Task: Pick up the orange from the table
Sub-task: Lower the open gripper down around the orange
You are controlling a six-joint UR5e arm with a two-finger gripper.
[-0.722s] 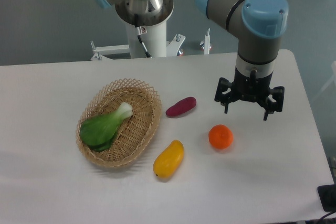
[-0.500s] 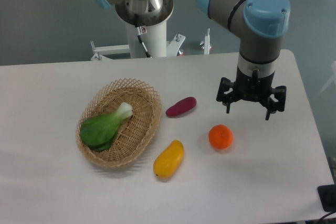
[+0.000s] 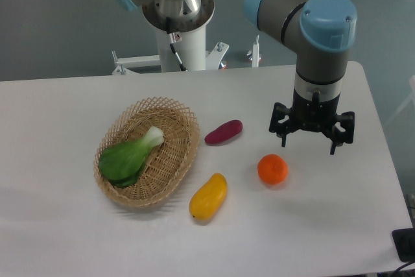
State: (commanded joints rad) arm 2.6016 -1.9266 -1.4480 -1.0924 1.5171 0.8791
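Note:
A small round bright orange (image 3: 273,168) rests on the white table (image 3: 58,238), right of centre. My gripper (image 3: 308,144) hangs above the table, up and to the right of the orange, not touching it. Its black fingers (image 3: 282,135) point down and are spread wide, so it is open with nothing held. The grey and blue arm rises behind it toward the top of the view.
A wicker basket (image 3: 171,156) with a green leafy vegetable (image 3: 128,156) stands at the left. A purple sweet potato (image 3: 224,132) lies beside it, and a yellow-orange mango-like fruit (image 3: 208,196) lies left of the orange. The table's right edge is near the gripper.
The gripper has shifted slightly to the right. The orange and the other items have not moved.

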